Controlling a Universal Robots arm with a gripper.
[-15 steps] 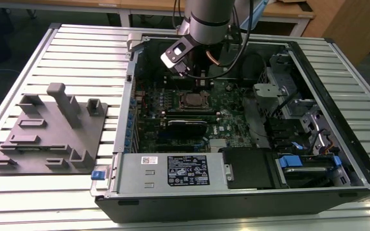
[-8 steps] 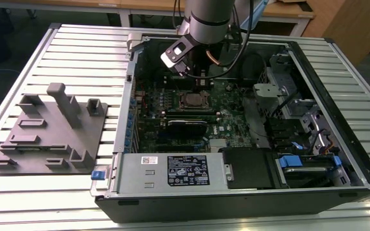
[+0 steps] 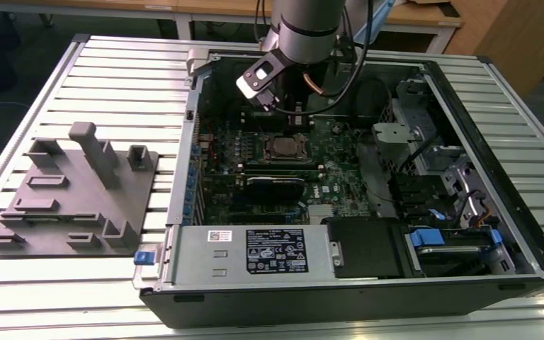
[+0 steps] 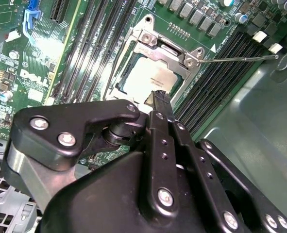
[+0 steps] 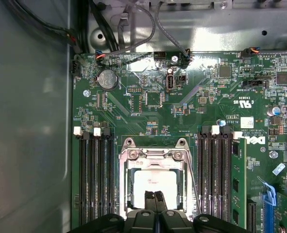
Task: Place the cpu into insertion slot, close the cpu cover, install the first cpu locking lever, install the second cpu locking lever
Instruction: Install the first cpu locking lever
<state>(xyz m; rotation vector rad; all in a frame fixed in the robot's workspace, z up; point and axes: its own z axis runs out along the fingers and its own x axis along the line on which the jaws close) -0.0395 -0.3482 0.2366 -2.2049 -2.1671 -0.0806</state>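
An open black computer case (image 3: 348, 301) lies on its side on a ribbed aluminium tabletop (image 3: 111, 78), with a grey moulded fixture plate (image 3: 40, 248) just beside it on the exterior view's left. The grey robot arm (image 3: 307, 28) reaches down into the case over the green circuit board (image 5: 201, 111).

The small flat square cpu (image 4: 153, 77), its face pale silver-beige, sits inside the square, silver-rimmed insertion slot (image 3: 286, 149) near the middle of the board. It is flanked on two sides by banks of long narrow black memory slots (image 5: 92, 179). The thin silver metal cpu cover (image 5: 155, 155), a frame plate with a cut-out centre, lies down over the chip, whose face shows through the opening.

A thin straight metal locking lever (image 4: 235, 59) runs from one corner of the frame out across the neighbouring memory slots, away from the socket.

The black claw (image 4: 160, 95) is seen in both wrist views with its two fingers pressed together tip to tip and nothing between them. Its tip sits at the edge of the cpu and the cover; whether it touches the metal cannot be told. A round silver coin battery (image 5: 107, 79) sits on the board well apart from the socket, near the case wall.
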